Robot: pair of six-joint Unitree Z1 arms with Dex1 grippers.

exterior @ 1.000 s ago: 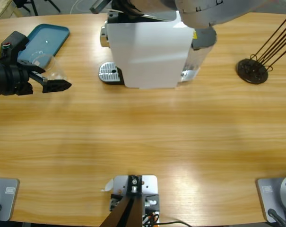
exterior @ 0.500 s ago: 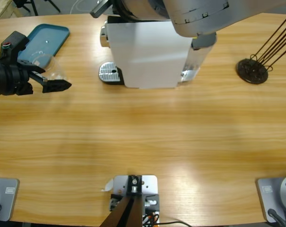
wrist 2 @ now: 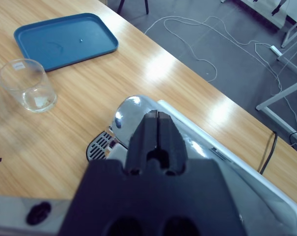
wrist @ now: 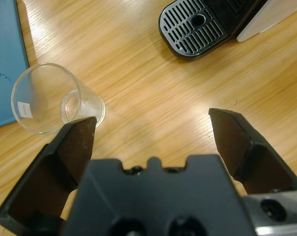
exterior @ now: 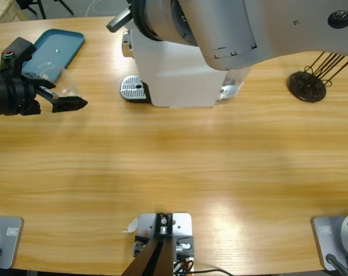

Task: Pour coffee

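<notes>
Left hand (wrist: 150,130) jaws spread wide beside clear glass cup (wrist: 50,101) on wooden surface (exterior: 179,161) near blue tray (exterior: 54,49), right hand (wrist 2: 157,129) pressed together above white coffee machine (exterior: 182,77).

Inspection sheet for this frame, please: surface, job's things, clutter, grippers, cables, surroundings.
Surface: wooden table, bare in the middle.
Job's things: white coffee machine with drip tray; empty clear glass upright on the table beside the blue tray.
Clutter: black wire stand at the far side.
Grippers: left gripper open, holding nothing, glass by one jaw; right gripper shut above the machine's top.
Cables: white cable on the floor.
Surroundings: grey floor, metal frame legs.
</notes>
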